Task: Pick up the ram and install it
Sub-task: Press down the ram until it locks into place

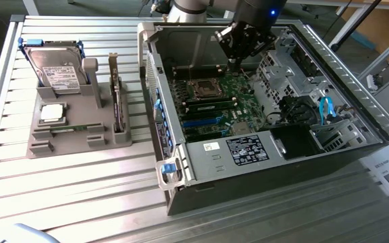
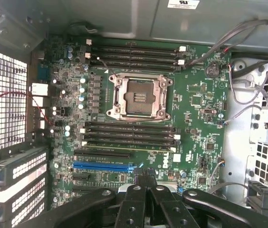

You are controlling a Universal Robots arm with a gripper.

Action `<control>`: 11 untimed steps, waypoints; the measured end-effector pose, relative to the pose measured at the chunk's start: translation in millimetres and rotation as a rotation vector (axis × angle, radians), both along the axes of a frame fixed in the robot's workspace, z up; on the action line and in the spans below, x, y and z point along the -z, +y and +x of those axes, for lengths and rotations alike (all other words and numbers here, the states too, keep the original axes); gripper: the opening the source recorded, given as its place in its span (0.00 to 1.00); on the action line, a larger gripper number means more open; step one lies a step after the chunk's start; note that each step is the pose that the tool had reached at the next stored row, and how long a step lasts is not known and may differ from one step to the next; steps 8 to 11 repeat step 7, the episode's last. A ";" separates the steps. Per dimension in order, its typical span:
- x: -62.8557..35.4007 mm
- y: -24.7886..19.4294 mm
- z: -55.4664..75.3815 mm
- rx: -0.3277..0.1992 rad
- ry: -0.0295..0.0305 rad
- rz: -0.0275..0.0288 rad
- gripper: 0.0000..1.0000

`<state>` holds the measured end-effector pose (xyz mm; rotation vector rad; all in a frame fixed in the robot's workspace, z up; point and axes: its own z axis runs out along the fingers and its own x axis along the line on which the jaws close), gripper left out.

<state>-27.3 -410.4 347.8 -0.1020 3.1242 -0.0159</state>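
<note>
If you start at the exterior view's left, the bench [image 1: 79,192] has one grey holder [image 1: 66,144] on it with the spare parts: one hard drive [image 1: 59,68] standing at the back, one square silver CPU chip [image 1: 51,113] lying flat in front of it, and one tall expansion card [image 1: 117,104] upright on the holder's far side. Just in front of the CPU chip there's a thin green strip in a low slot. Pretty sure that's the ram [image 1: 69,128], one stick, sitting untouched.

Moving right, there's one open PC case [image 1: 282,167]. My jaws [image 1: 237,62] hang inside it above the motherboard [image 2: 196,118], well apart from the holder. They're pressed together with nothing in them; you can see the tips meeting in the wrist view [image 2: 143,178].

So my read: the pick-up step isn't done yet. Grabbing that stick would call for spreading the jaws and lining up square with its narrow edge, since it's thin and sits low in the slot.

On the motherboard I count one CPU socket [image 2: 141,97], empty, with two banks of memory slots. The bank toward the case wall [image 2: 134,57] has four, the bank nearer my jaws [image 2: 129,133] looks like four too, and there's one blue slot [image 2: 103,167].
</note>
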 end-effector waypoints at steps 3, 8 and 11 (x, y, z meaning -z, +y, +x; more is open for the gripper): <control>0.2 0.0 -1.5 0.000 0.0000 0.0002 0.10; 0.2 0.0 -1.5 0.000 0.0000 0.0002 0.10; 0.2 0.0 -1.5 0.000 0.0000 0.0002 0.10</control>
